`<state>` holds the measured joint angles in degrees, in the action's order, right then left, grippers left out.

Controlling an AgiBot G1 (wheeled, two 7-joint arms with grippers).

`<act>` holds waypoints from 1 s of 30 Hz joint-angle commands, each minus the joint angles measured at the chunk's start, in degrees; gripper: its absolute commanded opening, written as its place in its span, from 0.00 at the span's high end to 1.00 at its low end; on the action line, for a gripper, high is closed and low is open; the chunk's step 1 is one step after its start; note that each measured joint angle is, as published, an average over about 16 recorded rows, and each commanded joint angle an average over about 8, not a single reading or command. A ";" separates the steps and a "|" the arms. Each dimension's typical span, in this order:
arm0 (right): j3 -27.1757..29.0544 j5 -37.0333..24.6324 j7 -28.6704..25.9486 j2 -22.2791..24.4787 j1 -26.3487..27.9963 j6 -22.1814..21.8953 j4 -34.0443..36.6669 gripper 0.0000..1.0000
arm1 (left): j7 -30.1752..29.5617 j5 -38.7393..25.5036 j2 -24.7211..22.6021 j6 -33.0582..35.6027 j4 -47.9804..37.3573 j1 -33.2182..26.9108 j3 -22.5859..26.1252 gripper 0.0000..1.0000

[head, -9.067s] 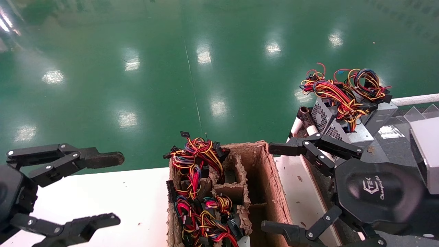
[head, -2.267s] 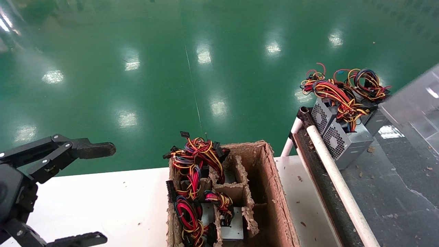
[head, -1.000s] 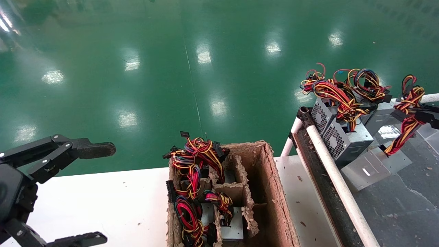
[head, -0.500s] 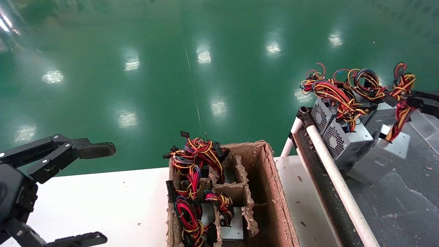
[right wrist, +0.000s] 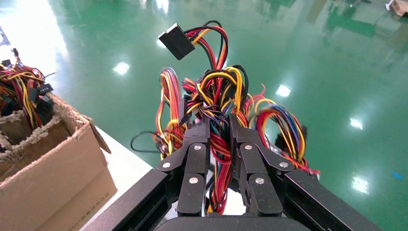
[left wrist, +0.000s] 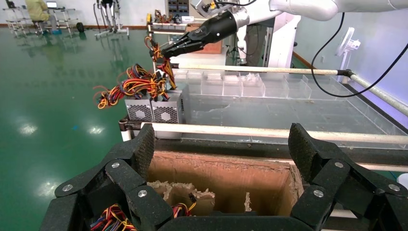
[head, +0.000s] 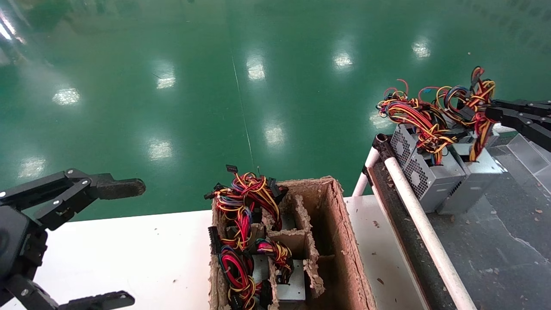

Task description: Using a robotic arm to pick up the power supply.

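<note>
Since a moment ago your right gripper (right wrist: 219, 139), clamped on the wire bundle (right wrist: 216, 103), has swung the power supply (head: 471, 178) upright beside its twin (head: 430, 176) on the dark conveyor (head: 508, 241), so you next let go, wires upward; left gripper (left wrist: 221, 173) idles wide.

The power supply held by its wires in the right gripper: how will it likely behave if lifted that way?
The right gripper pinches only the wire bundle, so the power supply would probably dangle and swing. Its metal box looks heavy for its size, so the floppy wires may slip. It stands against another unit, which it may bump.
</note>
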<state>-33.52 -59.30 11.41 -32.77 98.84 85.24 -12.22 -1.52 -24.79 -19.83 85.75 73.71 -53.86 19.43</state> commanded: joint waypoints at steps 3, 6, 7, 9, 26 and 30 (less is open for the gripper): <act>-0.29 -0.47 0.64 -1.08 1.04 0.36 1.27 1.00 | 0.01 0.01 0.00 0.00 0.00 0.00 0.01 0.00; -0.44 -0.74 1.19 -1.72 1.53 0.23 2.23 0.81 | 0.01 0.01 0.01 0.00 0.00 -0.01 0.02 0.00; -0.48 -0.80 1.34 -1.90 1.66 0.17 2.56 0.69 | 0.01 0.01 0.01 -0.01 0.00 -0.01 0.02 0.00; -0.53 -0.90 1.61 -2.24 1.93 0.05 3.27 0.44 | 0.01 0.02 0.01 -0.01 0.00 -0.01 0.03 0.00; -1.09 -1.75 2.18 -2.71 3.90 1.83 6.79 0.00 | 0.04 0.04 0.03 -0.02 0.00 -0.03 0.08 0.00; -0.85 -1.38 1.64 -2.60 4.03 2.83 7.39 0.00 | 0.04 0.05 0.03 -0.02 -0.01 -0.03 0.08 0.00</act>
<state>-34.17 -60.50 12.85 -35.44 102.29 87.80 -5.86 -1.47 -24.75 -19.81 85.73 73.70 -53.88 19.51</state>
